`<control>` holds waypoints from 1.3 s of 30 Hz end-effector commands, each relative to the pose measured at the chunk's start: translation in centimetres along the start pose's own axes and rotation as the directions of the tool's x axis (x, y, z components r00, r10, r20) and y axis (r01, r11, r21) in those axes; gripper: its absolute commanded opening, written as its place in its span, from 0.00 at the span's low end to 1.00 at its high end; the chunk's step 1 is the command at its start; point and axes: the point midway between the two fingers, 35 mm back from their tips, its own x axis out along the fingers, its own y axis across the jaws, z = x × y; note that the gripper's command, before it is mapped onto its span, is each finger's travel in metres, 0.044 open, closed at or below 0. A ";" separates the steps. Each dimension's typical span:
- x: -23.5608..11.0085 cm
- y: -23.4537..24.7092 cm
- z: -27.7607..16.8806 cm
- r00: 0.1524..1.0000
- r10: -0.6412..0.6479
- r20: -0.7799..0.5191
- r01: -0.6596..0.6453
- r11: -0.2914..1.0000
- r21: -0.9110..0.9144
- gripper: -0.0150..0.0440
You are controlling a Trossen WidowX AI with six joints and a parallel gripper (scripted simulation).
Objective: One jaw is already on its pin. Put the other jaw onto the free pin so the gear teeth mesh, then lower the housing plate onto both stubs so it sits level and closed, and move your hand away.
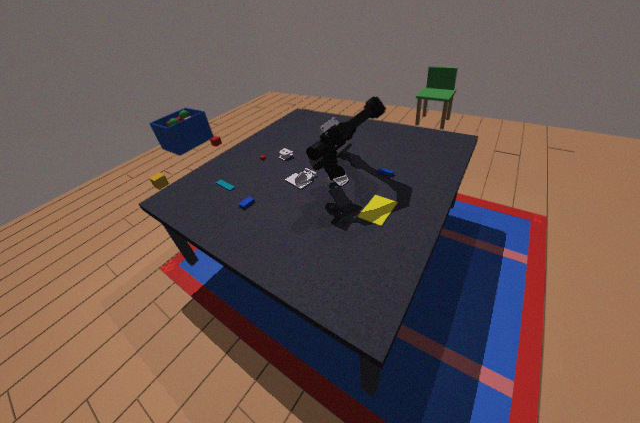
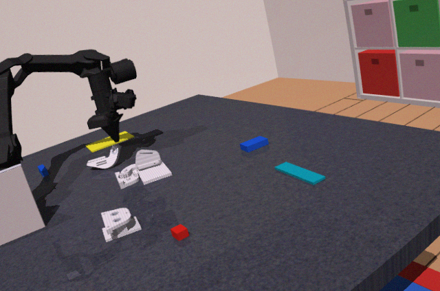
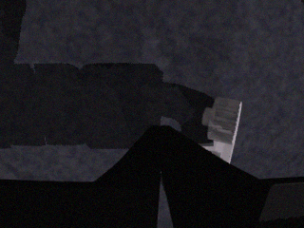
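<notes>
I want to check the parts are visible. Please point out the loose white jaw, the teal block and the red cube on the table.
loose white jaw (image 1: 340,180) (image 2: 113,160) (image 3: 225,121): top, exterior, wrist; its body
teal block (image 1: 224,184) (image 2: 299,173): top, exterior; upper face
red cube (image 1: 262,157) (image 2: 179,232): top, exterior; its middle

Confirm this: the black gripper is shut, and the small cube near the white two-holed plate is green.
Not green: the exterior view shows the small cube near the white two-holed plate is red. The black gripper is shut, as stated.

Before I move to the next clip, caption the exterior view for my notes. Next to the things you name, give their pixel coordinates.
Closed end effector (image 2: 116,141) (image 3: 159,135) poised above the loose white jaw (image 2: 106,161), beside the partly built white gripper assembly (image 2: 155,170).
</notes>
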 end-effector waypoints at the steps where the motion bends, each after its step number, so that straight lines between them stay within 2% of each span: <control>1: 0.7 -0.1 -0.1 1.000 0.001 -0.007 -0.001 1.000 0.008 0.25; 16: 3.0 -0.1 -0.4 1.000 0.004 -0.009 -0.004 1.000 0.009 0.25; 39: 3.0 -3.2 -0.2 1.000 0.001 -0.008 -0.001 1.000 0.010 0.25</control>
